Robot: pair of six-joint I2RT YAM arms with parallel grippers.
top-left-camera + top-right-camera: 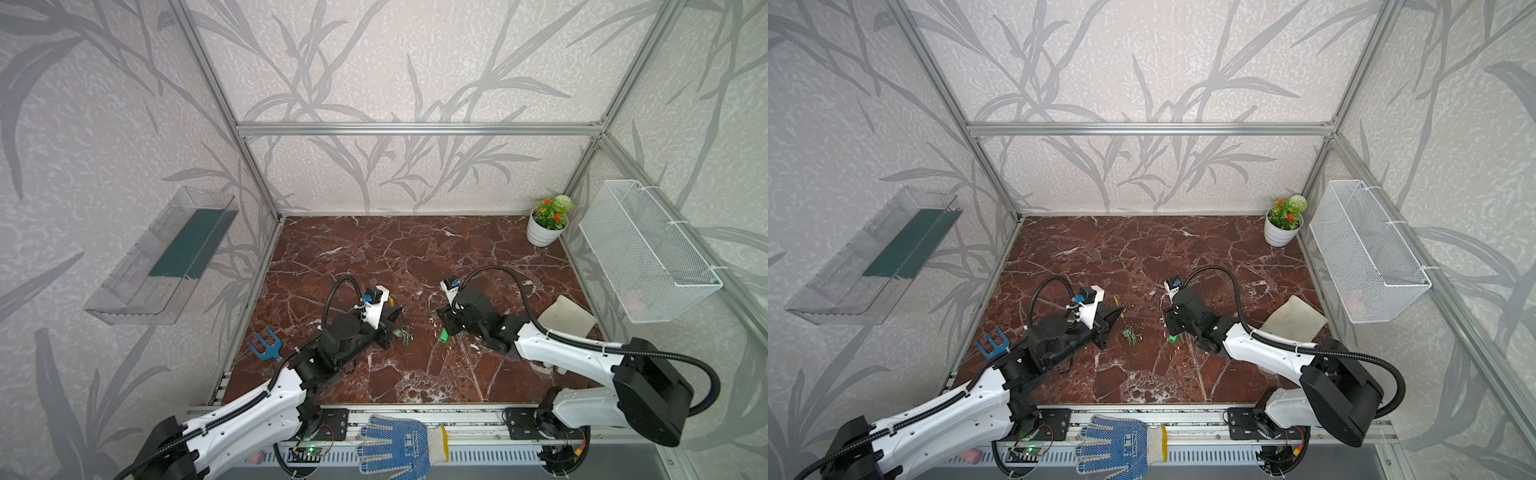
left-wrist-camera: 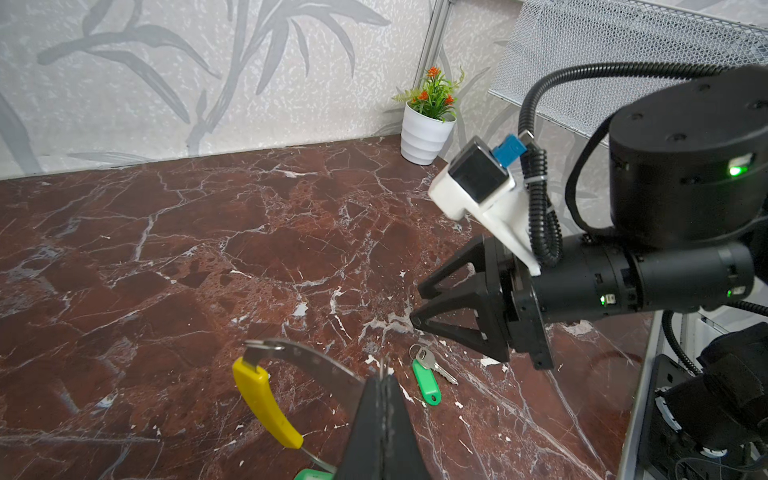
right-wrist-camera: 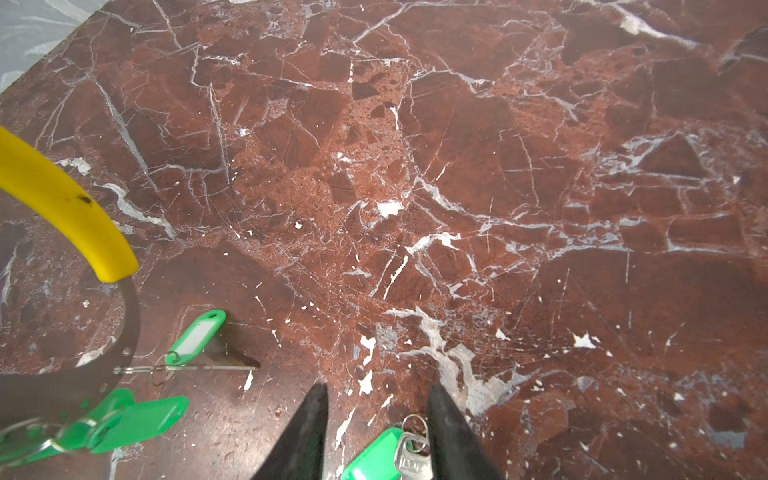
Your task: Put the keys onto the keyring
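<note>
I see one key (image 2: pixel 428 376) lying on the table (image 1: pixel 415 257) below the jaws of my right gripper (image 3: pixel 377 388). Left of it, my left gripper (image 2: pixel 383 374) holds the keyring (image 2: pixel 266 403) above the table, with the other keys (image 3: pixel 137 419) hanging on it.

1. Table (image 3: pixel 457 124): red-brown marble, white veins.
2. Key (image 3: pixel 374 455) below right gripper (image 3: pixel 377 387) jaws: green tag, silver blade.
3. Keyring (image 2: pixel 307 359) in left gripper (image 2: pixel 384 376) jaws: grey band, yellow sleeve.
4. Jaws: black.
</note>
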